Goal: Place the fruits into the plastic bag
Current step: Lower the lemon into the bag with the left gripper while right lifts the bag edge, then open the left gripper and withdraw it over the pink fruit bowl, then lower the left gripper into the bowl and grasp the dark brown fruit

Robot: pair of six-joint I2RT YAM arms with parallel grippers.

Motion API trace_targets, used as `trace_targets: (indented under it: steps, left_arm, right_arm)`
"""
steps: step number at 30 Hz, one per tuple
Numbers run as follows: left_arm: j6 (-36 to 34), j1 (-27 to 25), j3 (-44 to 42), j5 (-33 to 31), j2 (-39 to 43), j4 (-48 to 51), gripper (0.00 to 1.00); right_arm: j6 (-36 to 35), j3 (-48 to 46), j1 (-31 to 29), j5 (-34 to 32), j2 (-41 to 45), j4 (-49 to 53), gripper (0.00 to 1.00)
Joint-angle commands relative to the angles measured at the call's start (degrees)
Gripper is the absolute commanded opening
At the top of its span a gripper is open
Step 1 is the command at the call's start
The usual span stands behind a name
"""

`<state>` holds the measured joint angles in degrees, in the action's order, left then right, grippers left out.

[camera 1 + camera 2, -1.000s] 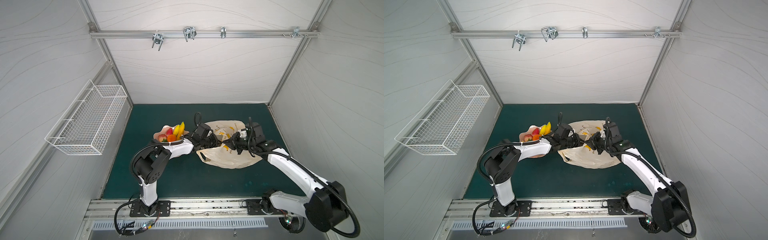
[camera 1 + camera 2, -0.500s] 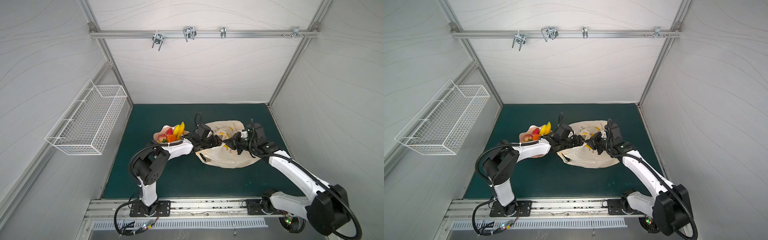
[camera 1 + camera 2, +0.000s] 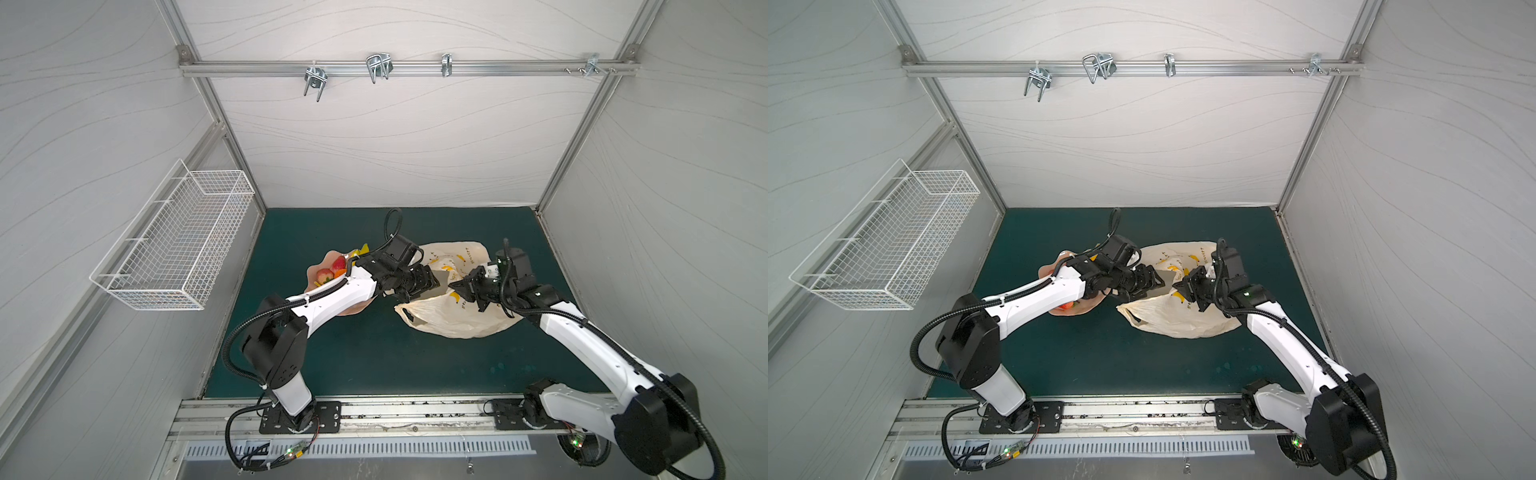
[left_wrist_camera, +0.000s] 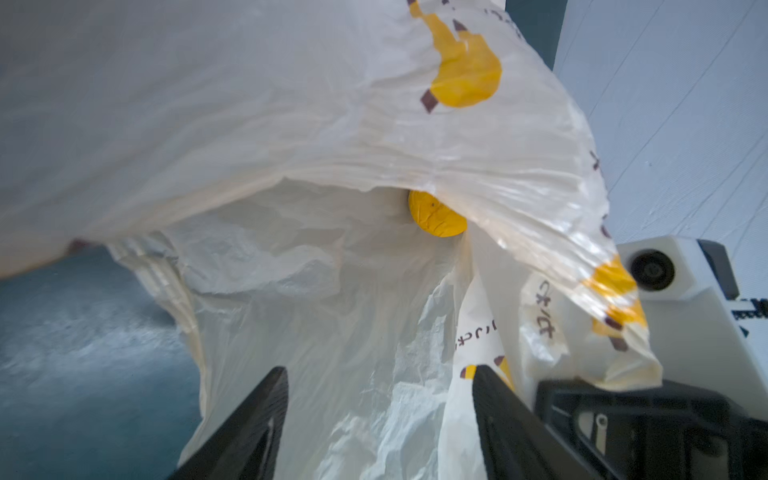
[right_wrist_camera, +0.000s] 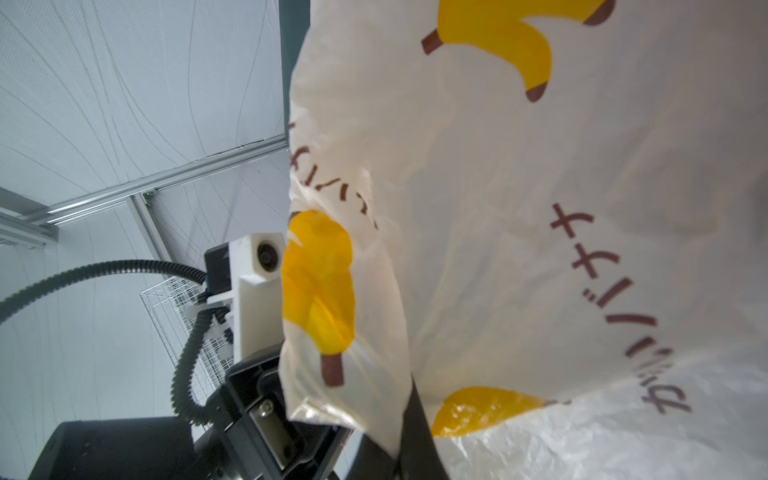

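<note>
Got a white wire basket [image 3: 174, 237] hung on the left wall, well apart from the rest. Wavy peach-pink dish [image 3: 316, 262] on the dark green mat [image 3: 353, 357], left of centre. Up on the back wall: aluminium rail [image 3: 415, 70] with several metal hooks [image 3: 378, 66].

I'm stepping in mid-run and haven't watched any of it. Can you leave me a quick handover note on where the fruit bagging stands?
The left gripper is open and empty at the mouth of the plastic bag.
The right gripper is shut on the bag's rim, holding the mouth up.
Done: no fruit lies inside the bag yet.
Left: the fruits in the pink dish, among them a strawberry and a red apple; the left arm hides the others.
</note>
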<state>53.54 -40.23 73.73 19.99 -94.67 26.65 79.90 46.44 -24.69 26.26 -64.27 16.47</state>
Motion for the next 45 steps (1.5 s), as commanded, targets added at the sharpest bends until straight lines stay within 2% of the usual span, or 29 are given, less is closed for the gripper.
trace_targets:
  steps: [1, 6, 12, 20, 23, 26, 31, 45]
  left_arm:
    - [-6.4, 0.6, 3.2, -4.3, 3.2, 10.2, 0.71]
    - [-10.8, 1.3, 3.6, -10.4, 7.9, 18.2, 0.71]
    - [-14.9, 5.6, 3.0, -15.5, 13.0, 24.1, 0.73]
    - [-22.4, 11.5, 5.5, -23.3, 14.3, 31.3, 0.88]
    - [-24.6, 14.1, 5.6, -23.3, 13.8, 32.3, 0.96]
    - [-26.8, 16.5, 6.3, -22.9, 12.4, 33.4, 0.98]
    - [-29.4, 17.5, 7.3, -23.8, 9.3, 34.4, 0.98]
    - [-28.0, 20.1, 5.2, -18.3, 2.1, 29.1, 0.9]
  right_arm:
    - [0.0, 0.5, 0.6, -0.7, 0.9, 1.4, 0.0]
    - [-0.8, 1.3, 0.6, -1.1, 0.4, 2.3, 0.0]
    - [-1.2, 1.5, 0.6, -1.2, 0.0, 2.7, 0.0]
    - [-1.7, 1.9, 0.7, -2.1, -0.3, 3.1, 0.0]
    - [-2.0, 2.0, 0.6, -2.2, -0.4, 3.1, 0.0]
    - [-2.3, 2.2, 0.7, -2.3, -0.5, 3.4, 0.0]
    - [-2.6, 2.3, 0.7, -2.4, -0.6, 3.6, 0.0]
    - [-2.6, 1.9, 0.6, -3.1, 0.3, 4.5, 0.0]
